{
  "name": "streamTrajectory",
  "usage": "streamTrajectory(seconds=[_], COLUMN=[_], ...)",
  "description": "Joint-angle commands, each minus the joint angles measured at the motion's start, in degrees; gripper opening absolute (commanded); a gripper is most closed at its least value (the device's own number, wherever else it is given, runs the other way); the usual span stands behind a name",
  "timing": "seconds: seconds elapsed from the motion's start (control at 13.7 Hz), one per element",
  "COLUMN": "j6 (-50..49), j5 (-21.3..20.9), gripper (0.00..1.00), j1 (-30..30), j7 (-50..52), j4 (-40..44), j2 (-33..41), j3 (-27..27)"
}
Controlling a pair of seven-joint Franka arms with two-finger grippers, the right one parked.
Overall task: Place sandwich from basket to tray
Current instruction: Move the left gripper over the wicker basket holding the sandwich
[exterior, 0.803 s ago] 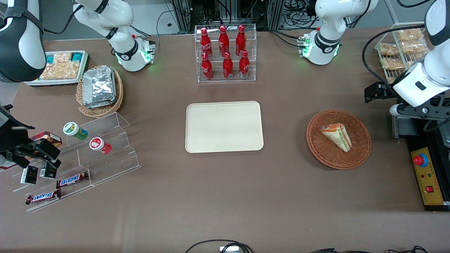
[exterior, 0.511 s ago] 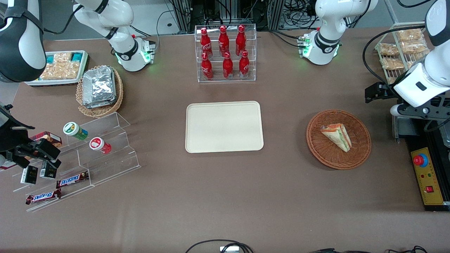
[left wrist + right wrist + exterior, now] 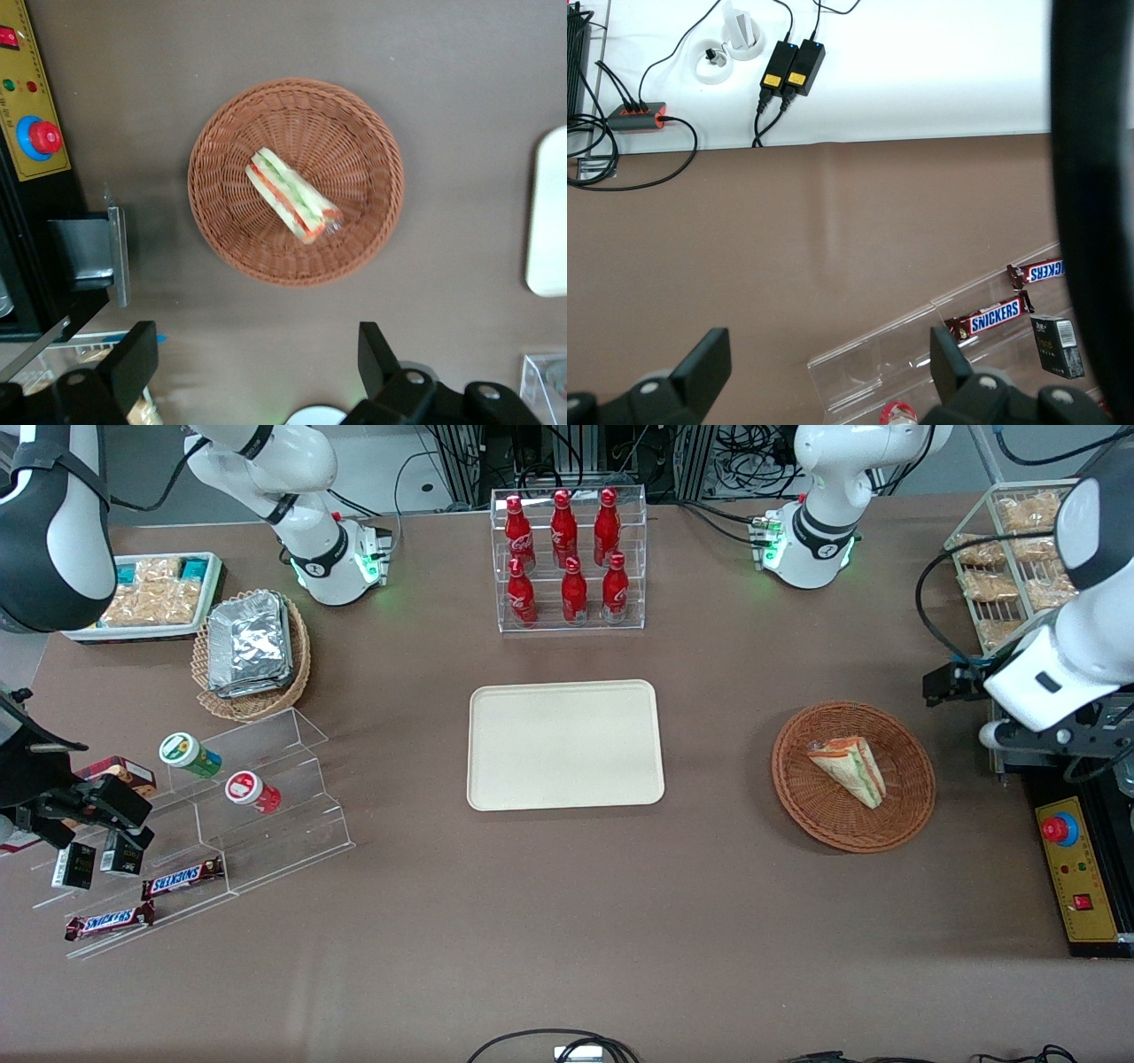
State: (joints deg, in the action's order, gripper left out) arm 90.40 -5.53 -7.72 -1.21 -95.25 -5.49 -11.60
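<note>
The sandwich [image 3: 849,769] [image 3: 293,195], a wrapped wedge with green and orange-red stripes, lies in the round reddish-brown wicker basket [image 3: 912,808] [image 3: 217,133]. The cream-beige tray [image 3: 565,745] [image 3: 551,221] sits bare in the middle of the table, beside the basket toward the parked arm's end. My left gripper [image 3: 950,682] [image 3: 257,363] hangs high above the table, beside the basket and a little farther from the front camera. Its fingers [image 3: 135,354] stand wide open with nothing between them, well apart from the sandwich.
A clear rack of red bottles [image 3: 569,558] stands farther from the front camera than the tray. A black-and-yellow control box with a red button [image 3: 1060,829] [image 3: 44,139] lies beside the basket. A wire rack of snack packets [image 3: 1001,567] stands under the working arm.
The working arm has shifted slightly nearer the front camera, gripper still open. Sandwich, basket and tray have not moved.
</note>
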Motion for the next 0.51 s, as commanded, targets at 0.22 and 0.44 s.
streamTrajectory(seconds=[0.22, 0.44], j6=[14.61, 21.38], j5=[-0.45, 0.17], gripper=[1.00, 1.00], j1=[-1.25, -1.25], j7=[9.63, 16.04], j4=[-17.14, -23.38], j2=[2.59, 3.12], j3=[0.97, 0.97])
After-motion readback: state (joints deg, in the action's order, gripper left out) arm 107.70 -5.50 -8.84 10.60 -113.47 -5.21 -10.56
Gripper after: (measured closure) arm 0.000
